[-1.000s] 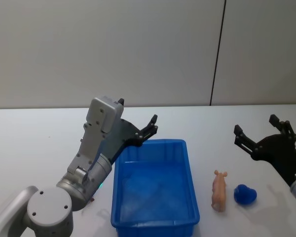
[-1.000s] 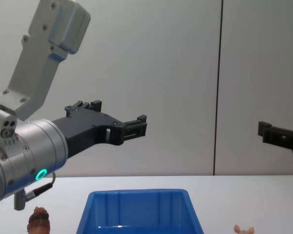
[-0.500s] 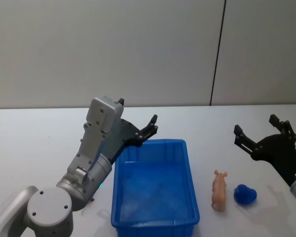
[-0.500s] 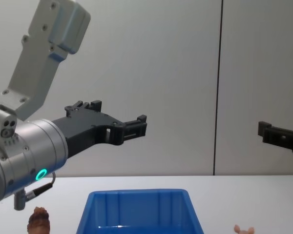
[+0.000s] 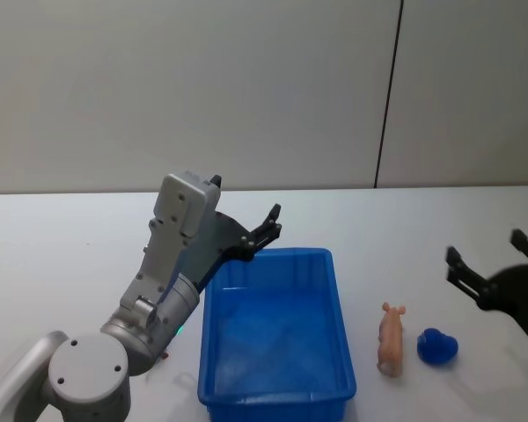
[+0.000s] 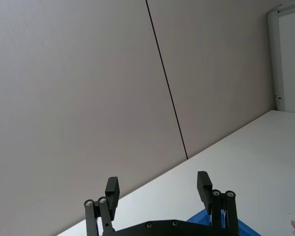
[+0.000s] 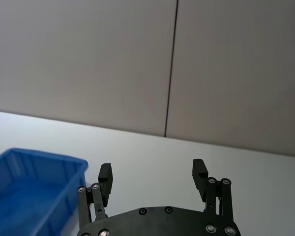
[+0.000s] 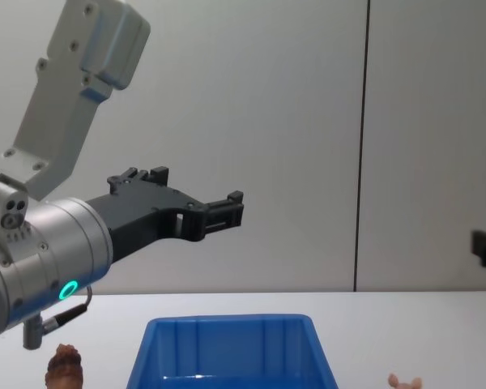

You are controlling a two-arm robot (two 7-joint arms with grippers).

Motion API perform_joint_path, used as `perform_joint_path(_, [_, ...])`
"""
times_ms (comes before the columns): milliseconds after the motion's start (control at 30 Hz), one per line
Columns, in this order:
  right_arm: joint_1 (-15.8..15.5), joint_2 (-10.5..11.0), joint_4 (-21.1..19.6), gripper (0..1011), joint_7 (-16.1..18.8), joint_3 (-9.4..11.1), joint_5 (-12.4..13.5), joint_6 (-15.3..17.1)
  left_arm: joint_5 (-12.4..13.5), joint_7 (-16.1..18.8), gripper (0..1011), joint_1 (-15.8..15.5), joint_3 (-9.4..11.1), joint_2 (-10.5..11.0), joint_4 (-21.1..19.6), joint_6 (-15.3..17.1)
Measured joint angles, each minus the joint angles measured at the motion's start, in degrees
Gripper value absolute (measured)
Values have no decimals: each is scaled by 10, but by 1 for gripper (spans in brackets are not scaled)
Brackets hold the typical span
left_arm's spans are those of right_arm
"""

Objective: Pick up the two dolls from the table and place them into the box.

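Note:
The blue box (image 5: 277,334) stands on the white table (image 5: 70,264), and its glossy floor is bare. A pale pink doll (image 5: 391,341) lies on the table just right of the box, its tip seen as the pink doll (image 8: 403,381) low in the chest view. The reddish-brown doll (image 8: 65,366) stands left of the box (image 8: 231,348), under my left arm. My left gripper (image 5: 264,230) hovers open above the box's far left corner, empty, also my left gripper (image 6: 157,187). My right gripper (image 5: 486,253) hangs open and empty, right of the pink doll, also my right gripper (image 7: 152,178).
A small blue rounded object (image 5: 437,346) sits on the table right of the pink doll, under my right gripper. A grey wall with a dark vertical seam (image 5: 387,97) backs the table. The box's rim (image 7: 29,164) shows in the right wrist view.
My right gripper has drawn back to the right, nearly out of the chest view. The left arm, the box and both dolls have stayed put.

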Motion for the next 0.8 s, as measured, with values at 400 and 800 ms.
perform_joint_path(400, [-70,48,-45,1001,-38,25,25,64,0,0,1001,0,0,0,0,0])
perform_joint_path(800, [-83,75,-40,1001,-11,31,14,134,0,0,1001,0,0,0,0,0])
